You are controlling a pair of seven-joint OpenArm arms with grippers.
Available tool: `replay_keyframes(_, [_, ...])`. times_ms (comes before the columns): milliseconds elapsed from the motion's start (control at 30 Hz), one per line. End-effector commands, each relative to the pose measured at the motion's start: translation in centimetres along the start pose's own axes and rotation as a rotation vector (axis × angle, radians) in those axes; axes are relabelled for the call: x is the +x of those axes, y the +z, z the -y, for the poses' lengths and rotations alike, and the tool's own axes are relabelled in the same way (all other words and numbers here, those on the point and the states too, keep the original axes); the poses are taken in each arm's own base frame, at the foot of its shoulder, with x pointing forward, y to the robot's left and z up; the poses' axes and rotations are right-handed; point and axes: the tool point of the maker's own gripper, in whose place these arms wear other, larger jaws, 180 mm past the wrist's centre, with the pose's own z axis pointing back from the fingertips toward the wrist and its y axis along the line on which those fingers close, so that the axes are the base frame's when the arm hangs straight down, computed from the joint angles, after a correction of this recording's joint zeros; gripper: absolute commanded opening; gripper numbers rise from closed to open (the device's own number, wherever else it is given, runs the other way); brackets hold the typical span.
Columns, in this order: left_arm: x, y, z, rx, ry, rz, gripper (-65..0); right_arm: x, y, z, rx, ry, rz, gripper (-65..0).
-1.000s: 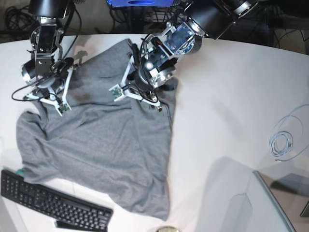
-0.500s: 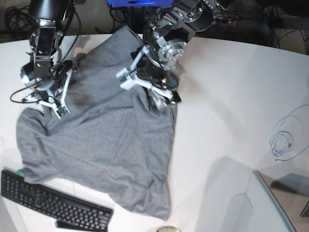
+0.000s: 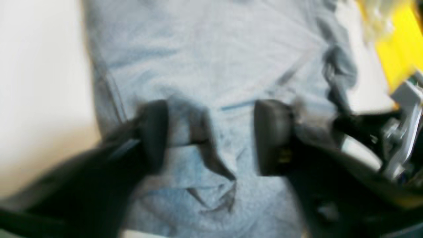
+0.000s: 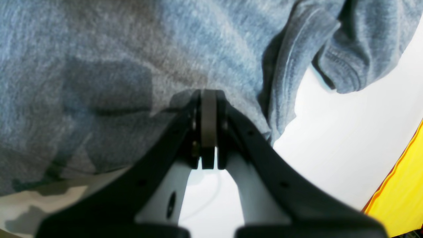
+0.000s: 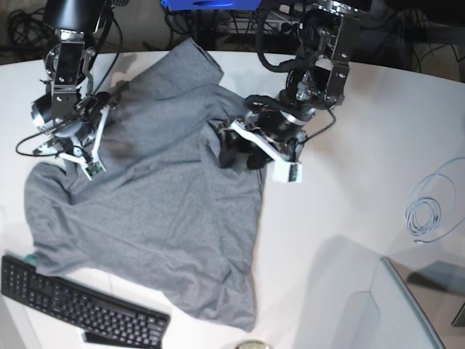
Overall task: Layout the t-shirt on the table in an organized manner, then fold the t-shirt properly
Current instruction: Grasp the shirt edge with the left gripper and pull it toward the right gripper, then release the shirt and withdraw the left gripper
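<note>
Shirt (image 5: pixel 160 203): spread rumpled across table (image 5: pixel 349 182); upper edge near far rim; lower hem beside keyboard (image 5: pixel 80 305), corner tucked under there.
Left gripper (image 3: pixel 210 137): parted over shirt's right edge; nothing between pads; view blurred.
Right gripper (image 4: pixel 208 109): closed, empty, hovering above shirt.

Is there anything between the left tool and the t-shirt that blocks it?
Nothing visible does. The left tool hangs open directly over the t-shirt, only grey cloth showing between its fingers. The view is blurred, so small things cannot be excluded.
</note>
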Motion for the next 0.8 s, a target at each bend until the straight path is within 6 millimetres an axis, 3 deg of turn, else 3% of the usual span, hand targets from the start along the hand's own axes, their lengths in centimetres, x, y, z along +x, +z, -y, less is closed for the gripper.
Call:
replay_keyframes(0, [1.3,-0.4,1.2,-0.042,0.018,0.052,-34.9,0.9,0.3,1.0,-0.028,-0.004,0.026,-64.2])
replay_keyframes(133, [-0.8,-1.9,2.8,-0.069,0.025,0.017,-35.9,0.9,0.3,1.0,-0.028,-0.004,0.026,-64.2])
replay_keyframes(300, [-1.4,-3.1,3.0,-0.059,0.073,0.021,-35.9,0.9,0.3,1.0,-0.028,-0.002,0.028,-64.2])
replay_keyframes(567, [0.2,-3.2,1.0,0.057,0.095,0.047,-36.0,0.9,0.3,1.3,-0.033,-0.002,0.028,-64.2])
replay_keyframes(767, [-1.1,-3.5,-0.4,0.087,0.094,0.004,-36.4,0.9,0.3,1.3,-0.033,-0.002,0.029,-64.2])
